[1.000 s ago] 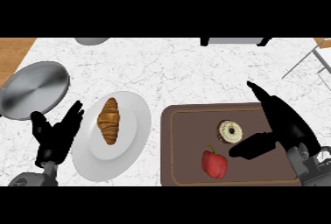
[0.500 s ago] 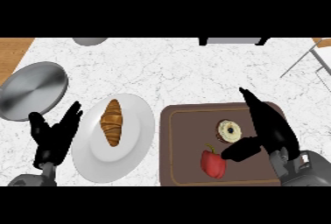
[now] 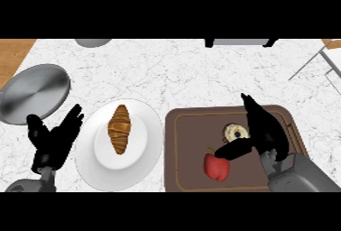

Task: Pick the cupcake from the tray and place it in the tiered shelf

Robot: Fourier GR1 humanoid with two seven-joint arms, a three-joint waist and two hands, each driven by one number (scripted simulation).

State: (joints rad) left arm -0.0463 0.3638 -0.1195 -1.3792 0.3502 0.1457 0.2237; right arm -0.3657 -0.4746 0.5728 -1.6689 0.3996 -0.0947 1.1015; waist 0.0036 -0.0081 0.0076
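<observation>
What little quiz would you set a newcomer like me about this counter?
1. True or false: the cupcake sits on the brown tray.
2. Which of the robot's hands is over the tray?
3. Fill in: the croissant lies on a white ____.

Key:
1. True.
2. The right hand, fingers straight, next to the cupcake; the left hand is open beside the plate.
3. Plate.
</observation>
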